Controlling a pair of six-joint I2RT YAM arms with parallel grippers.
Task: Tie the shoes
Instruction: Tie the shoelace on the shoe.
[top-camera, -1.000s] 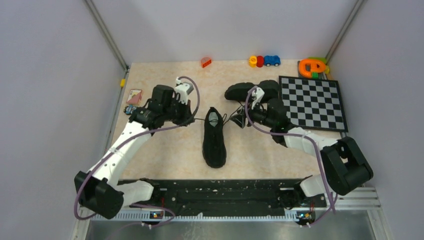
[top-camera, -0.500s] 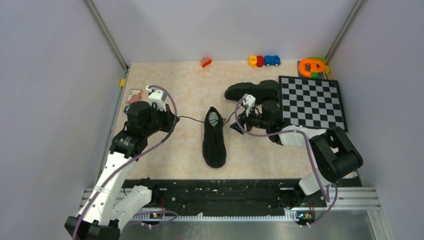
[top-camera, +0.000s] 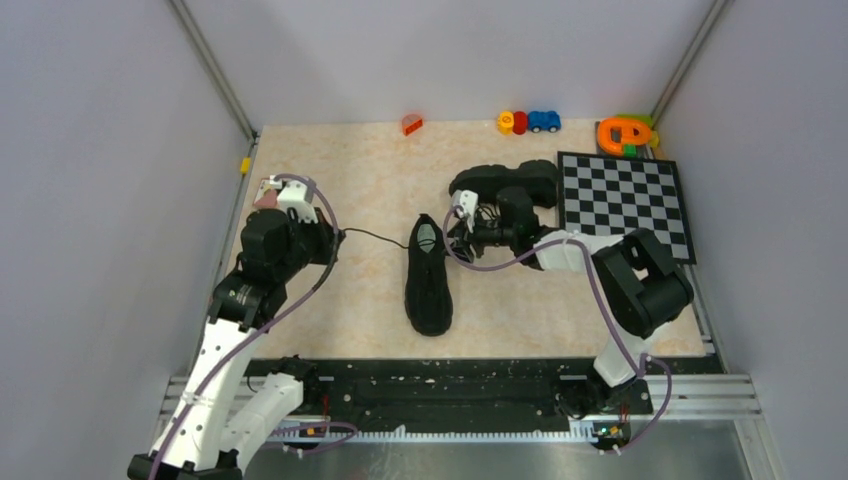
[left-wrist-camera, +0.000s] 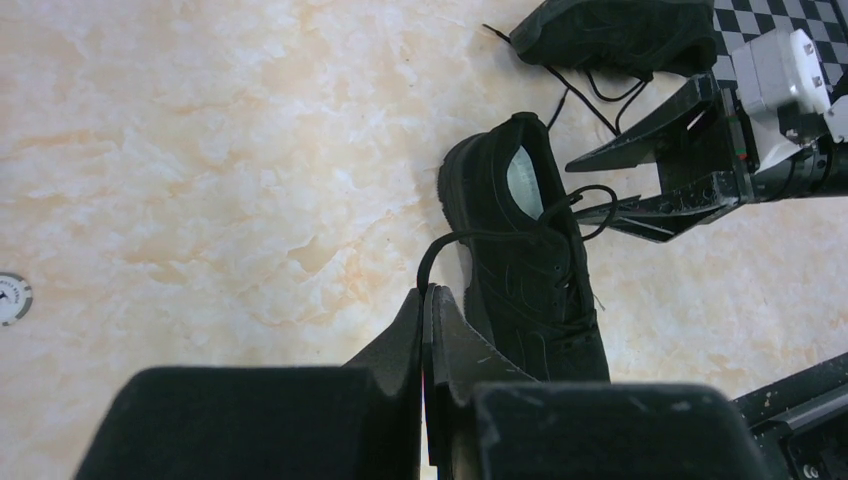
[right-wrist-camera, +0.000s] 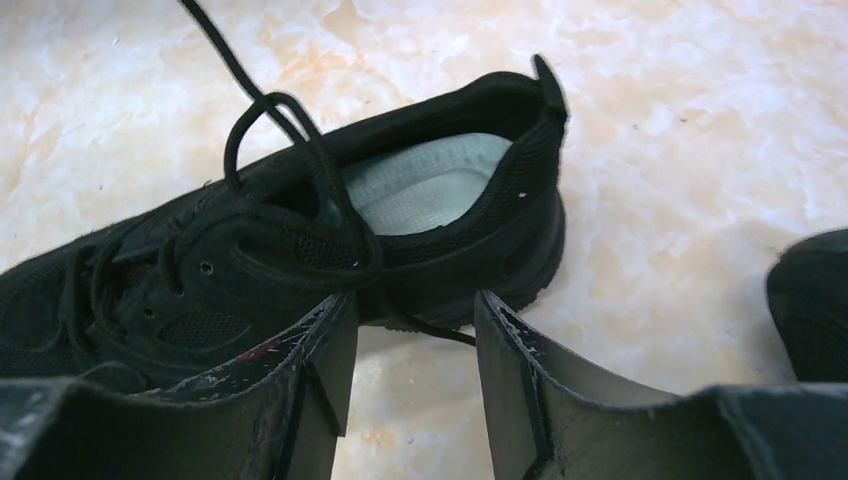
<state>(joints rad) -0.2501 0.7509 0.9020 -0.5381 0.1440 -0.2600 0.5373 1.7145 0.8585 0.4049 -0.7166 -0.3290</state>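
Left fingers (left-wrist-camera: 447, 335): pressed shut, with the end of a thin black lace (left-wrist-camera: 440, 250) pinched between the tips.
Lace: runs from the left fingers across the bare worktop (top-camera: 350, 300) to the eyelets of the near shoe (top-camera: 428, 285), lifted off the surface for most of its length.
Right fingers (right-wrist-camera: 510, 360): standing well apart and gripping nothing. A thin strand of lace crosses the gap low down by the shoe's heel; I cannot tell whether it touches either finger.
Near shoe: upright on its sole between the two pairs of fingers, well apart from the left ones. Its heel end is just to the left of the right ones, and its toe points toward the arm bases.
Insole (right-wrist-camera: 425, 185): pale, showing in the shoe's opening just beyond the right fingers.
Lace loop (right-wrist-camera: 290, 125): stands up over the tongue, ahead of the right fingers.
Second shoe (top-camera: 505, 180): black, just behind the right fingers, on their far side.
Checkerboard (top-camera: 625, 205): on the outer side of the right fingers, near the second shoe.
Toy cars (top-camera: 528, 122): at the far edge, well apart from both pairs of fingers.
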